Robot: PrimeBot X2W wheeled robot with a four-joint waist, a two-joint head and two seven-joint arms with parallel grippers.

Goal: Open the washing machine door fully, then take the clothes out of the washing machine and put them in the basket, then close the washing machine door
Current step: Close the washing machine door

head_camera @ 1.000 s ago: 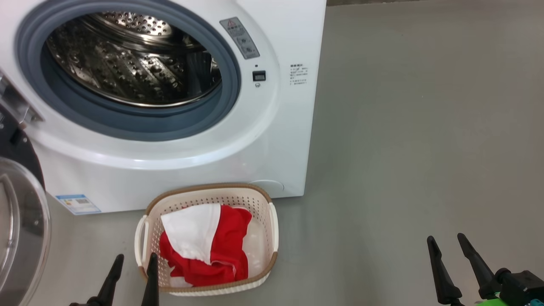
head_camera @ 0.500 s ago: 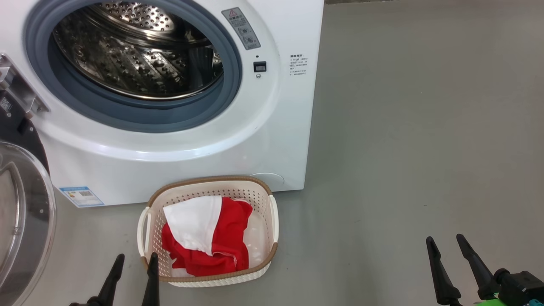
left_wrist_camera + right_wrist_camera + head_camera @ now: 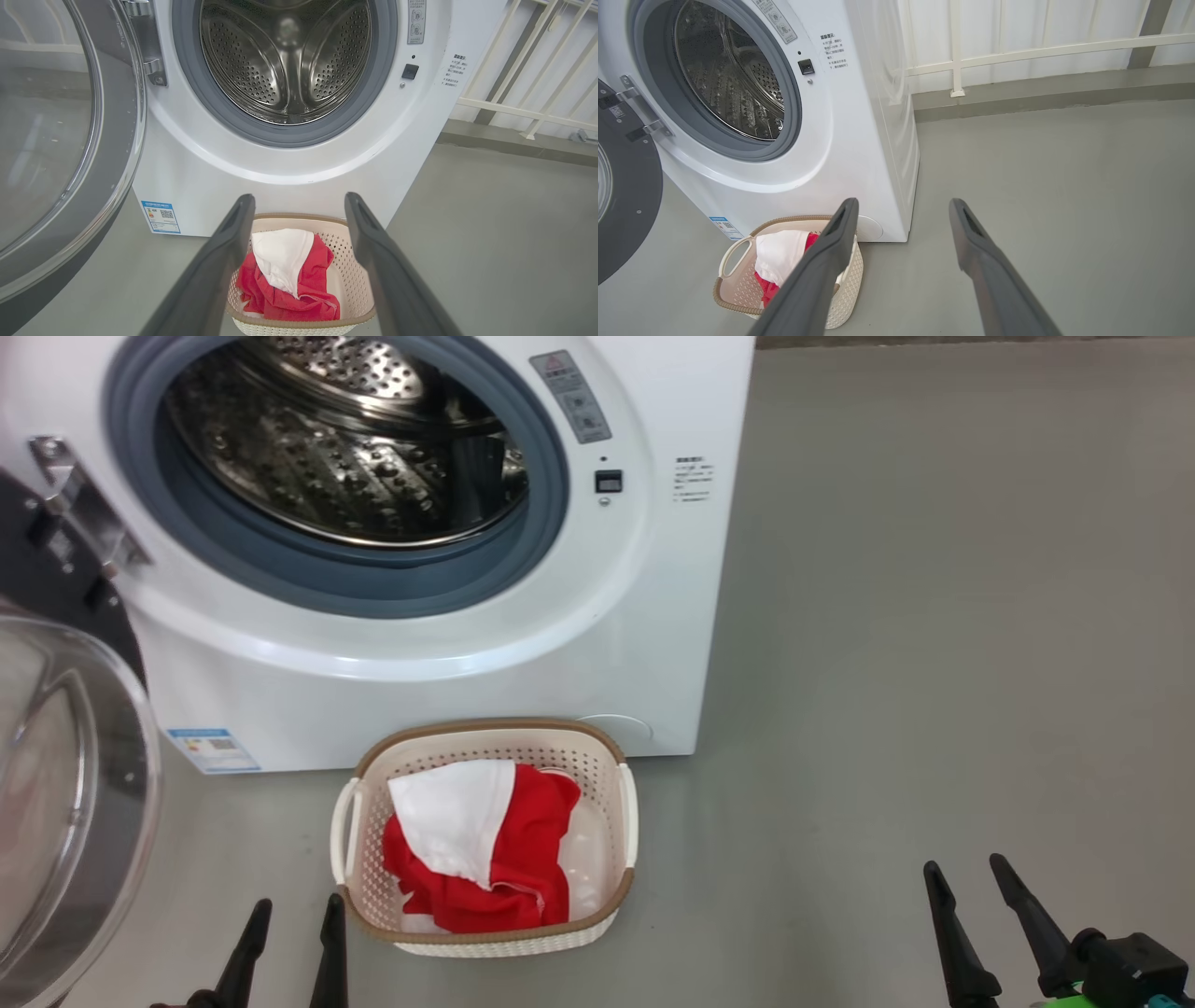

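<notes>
The grey floor [image 3: 934,616] carries the washing machine [image 3: 448,681] and, touching its front, the basket [image 3: 485,933].

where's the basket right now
The basket sits on the floor at the lower centre of the head view, just in front of the washing machine, with the clothes inside it.

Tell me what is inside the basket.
The basket holds red clothes with a white panel on top; bare bottom shows beside them. Whatever lies under the cloth is covered.
</notes>
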